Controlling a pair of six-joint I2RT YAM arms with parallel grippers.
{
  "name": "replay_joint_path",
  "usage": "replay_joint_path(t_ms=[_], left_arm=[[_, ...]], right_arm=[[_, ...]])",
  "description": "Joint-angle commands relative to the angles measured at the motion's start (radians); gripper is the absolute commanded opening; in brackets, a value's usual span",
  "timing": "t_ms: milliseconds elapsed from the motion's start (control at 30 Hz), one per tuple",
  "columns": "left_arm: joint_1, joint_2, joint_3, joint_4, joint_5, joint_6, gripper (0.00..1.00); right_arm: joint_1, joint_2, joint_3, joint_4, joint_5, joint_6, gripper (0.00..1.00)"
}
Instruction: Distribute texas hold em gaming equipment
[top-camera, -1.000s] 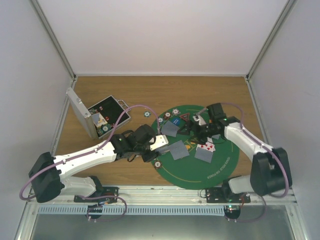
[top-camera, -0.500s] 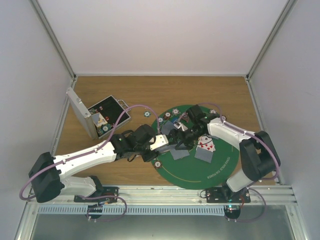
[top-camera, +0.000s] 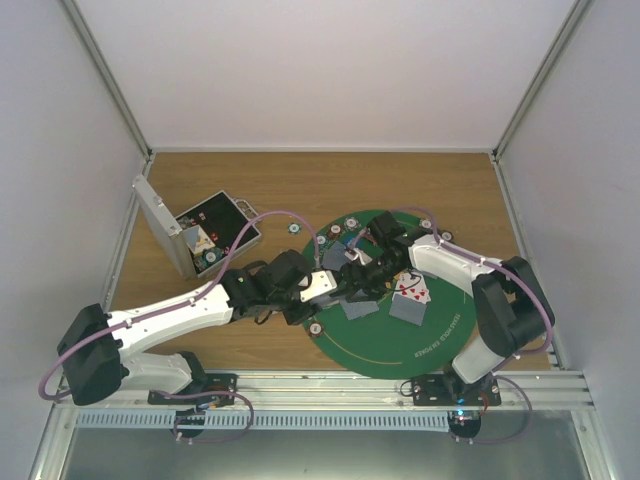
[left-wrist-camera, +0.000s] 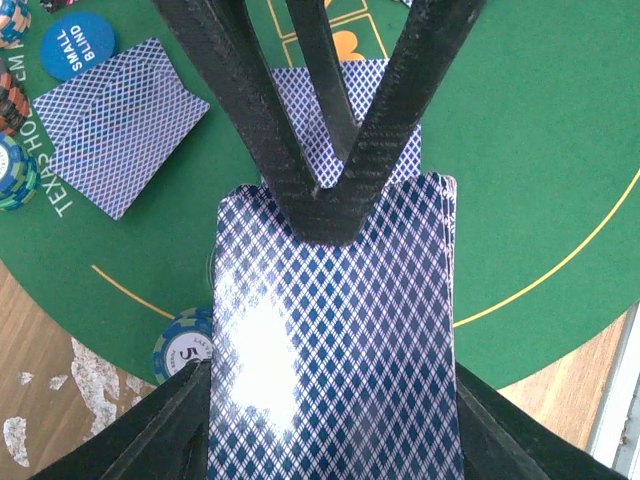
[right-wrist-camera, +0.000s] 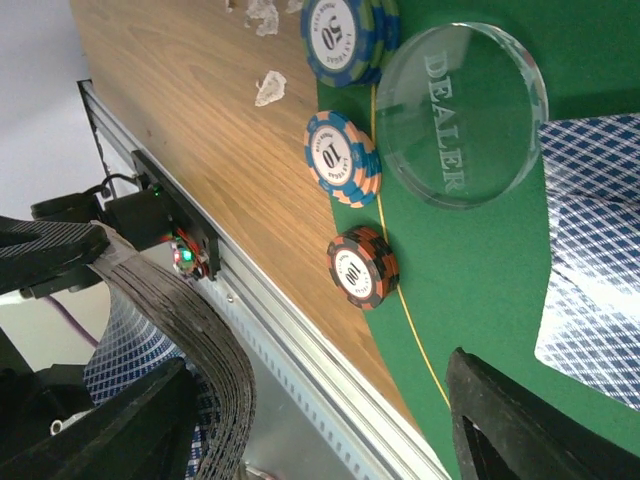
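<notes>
My left gripper (top-camera: 316, 286) (left-wrist-camera: 335, 440) is shut on a deck of blue-backed playing cards (left-wrist-camera: 335, 340) (top-camera: 324, 283), held level over the left edge of the green mat (top-camera: 420, 340). My right gripper (top-camera: 346, 279) (right-wrist-camera: 320, 430) has reached the deck's far end. Its black fingers (left-wrist-camera: 330, 195) straddle that end. In the right wrist view its jaws stand apart, and the deck's edge (right-wrist-camera: 215, 370) lies beside one finger. Face-down cards (left-wrist-camera: 115, 125) and face-up cards (top-camera: 412, 292) lie on the mat. A clear dealer button (right-wrist-camera: 462, 115) lies on the mat beside chip stacks (right-wrist-camera: 340, 155).
An open silver case (top-camera: 200, 235) stands at the back left on the wooden table. A blue small-blind token (left-wrist-camera: 78, 45) and a chip (left-wrist-camera: 185, 340) lie near the deck. More chip stacks (right-wrist-camera: 362, 268) sit at the mat's rim. The metal rail (right-wrist-camera: 300, 340) runs along the near edge.
My right arm has swung left from the far side of the mat to the deck, and its jaws have narrowed somewhat. My left gripper has kept still, holding the deck.
</notes>
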Motion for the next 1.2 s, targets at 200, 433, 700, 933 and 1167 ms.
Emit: replay_joint_path(t_ms=[200,433,700,933,1167], left_arm=[[-0.006,-0.027,-0.010,0.053,-0.008,0.004,0.56],[-0.006,-0.030,-0.010,0.051,-0.008,0.003,0.56],[-0.006,-0.029,-0.009,0.051,-0.007,0.003,0.56],[-0.006,-0.029,-0.008,0.051,-0.006,0.003,0.56],[-0.006,-0.029,-0.007,0.053,-0.003,0.003,0.56]], right_arm=[[-0.007,-0.031,-0.015,-0.009,0.054,0.026,0.62],[-0.031,-0.055,-0.031,-0.007,0.064,0.036,0.57],[-0.032,-0.072,-0.028,0.027,-0.004,0.045,0.46],[-0.034,-0.116,-0.045,0.082,-0.048,0.086,0.18],[-0.046,-0.148,-0.061,0.115,-0.075,0.118,0.03]])
